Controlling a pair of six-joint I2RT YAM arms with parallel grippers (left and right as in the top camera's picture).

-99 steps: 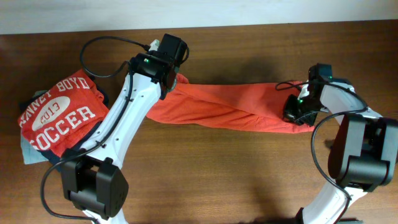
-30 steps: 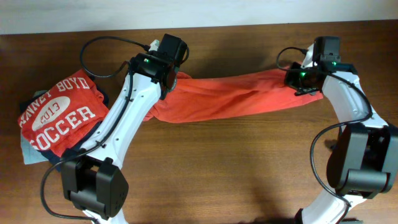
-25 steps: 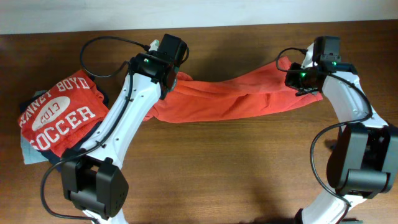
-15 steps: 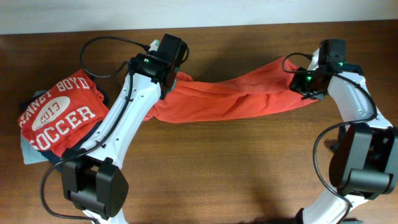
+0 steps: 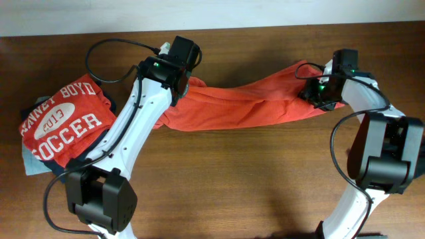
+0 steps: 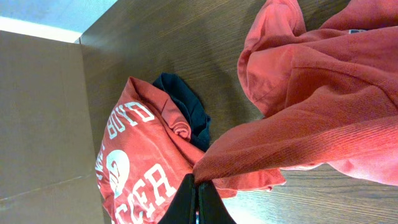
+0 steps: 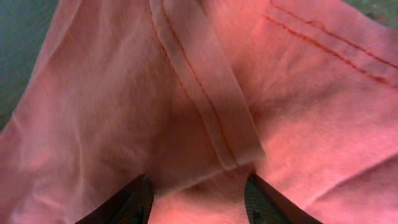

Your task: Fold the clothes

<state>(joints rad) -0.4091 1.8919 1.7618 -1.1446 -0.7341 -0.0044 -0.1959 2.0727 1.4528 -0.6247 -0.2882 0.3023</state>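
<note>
The dark wooden table (image 5: 265, 179) carries everything. Across its far half stretches the orange-red shirt (image 5: 246, 106), drawn out into a long, rumpled band that runs from one arm to the other and sags a little in the middle.

At the table's left edge, well apart from the shirt's right end, sits a small pile. On top is a red tee (image 5: 63, 126) with white "SOCCER" lettering. A dark navy piece (image 6: 186, 109) peeks out from under it, and a pale grey-blue piece (image 5: 30, 162) shows at the pile's lower left corner.

The left end effector (image 6: 198, 202) is at the shirt's left end, just beside the pile. Its fingers are pressed together and pinch a fold of the orange-red cloth, which fans out from the tips in the left wrist view.

The right end effector (image 7: 199, 199) is over the shirt's right end with its fingers spread. In the right wrist view a stitched hem runs down between the two dark fingertips, and the cloth fills the frame beneath them. Whether the tips touch the fabric I cannot tell.
</note>
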